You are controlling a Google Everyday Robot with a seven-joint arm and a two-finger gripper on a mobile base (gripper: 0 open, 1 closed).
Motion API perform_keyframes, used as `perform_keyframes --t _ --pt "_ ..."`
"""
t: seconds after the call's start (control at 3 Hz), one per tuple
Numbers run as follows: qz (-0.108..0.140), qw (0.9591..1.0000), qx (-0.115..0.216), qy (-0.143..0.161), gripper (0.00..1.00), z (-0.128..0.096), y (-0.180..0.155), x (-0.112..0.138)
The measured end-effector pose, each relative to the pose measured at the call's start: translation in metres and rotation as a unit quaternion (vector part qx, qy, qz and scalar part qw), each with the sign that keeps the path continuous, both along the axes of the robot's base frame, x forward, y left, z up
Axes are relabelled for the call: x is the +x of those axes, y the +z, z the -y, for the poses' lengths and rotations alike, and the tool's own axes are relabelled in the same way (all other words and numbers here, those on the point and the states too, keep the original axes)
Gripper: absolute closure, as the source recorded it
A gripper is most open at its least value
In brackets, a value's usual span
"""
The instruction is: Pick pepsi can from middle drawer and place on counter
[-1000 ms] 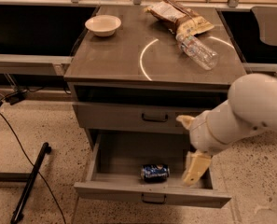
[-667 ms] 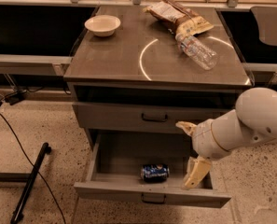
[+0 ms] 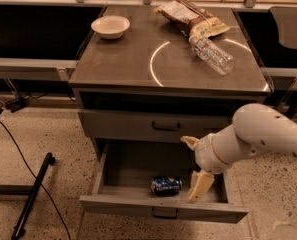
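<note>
The pepsi can [image 3: 166,184] lies on its side near the front middle of the open middle drawer [image 3: 160,208], the cabinet's lowest drawer. My gripper [image 3: 189,168] hangs over the right part of the drawer, just right of the can and not touching it. It is open and empty, with one pale finger up near the drawer above and the other fingertip [image 3: 198,190] down inside the drawer beside the can. The counter [image 3: 128,59] is the cabinet's glossy grey-brown top with pale arcs.
On the counter stand a white bowl [image 3: 110,26] at the back left, a snack bag [image 3: 190,16] at the back right and a clear plastic bottle [image 3: 212,55] lying beside it. The drawer above [image 3: 158,125] is closed. A black pole [image 3: 30,196] lies on the floor at left.
My arm has dropped lower, and the open gripper has moved down and a little left, closer to the can. The can has not moved.
</note>
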State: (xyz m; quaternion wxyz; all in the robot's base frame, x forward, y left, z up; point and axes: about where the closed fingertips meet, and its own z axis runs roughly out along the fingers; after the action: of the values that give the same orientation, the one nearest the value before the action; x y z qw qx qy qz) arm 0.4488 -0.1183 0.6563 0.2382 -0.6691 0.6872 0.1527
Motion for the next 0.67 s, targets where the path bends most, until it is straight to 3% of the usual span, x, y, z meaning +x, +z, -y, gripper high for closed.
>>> perform_keyframes --t 0.33,0.67 --pt "-0.022 0.9993 -0.003 -0.029 0.0 -0.006 -0.072 0.019" --pt "-0.02 0.9983 0.002 -0.055 0.0 -0.01 -0.122 0.041"
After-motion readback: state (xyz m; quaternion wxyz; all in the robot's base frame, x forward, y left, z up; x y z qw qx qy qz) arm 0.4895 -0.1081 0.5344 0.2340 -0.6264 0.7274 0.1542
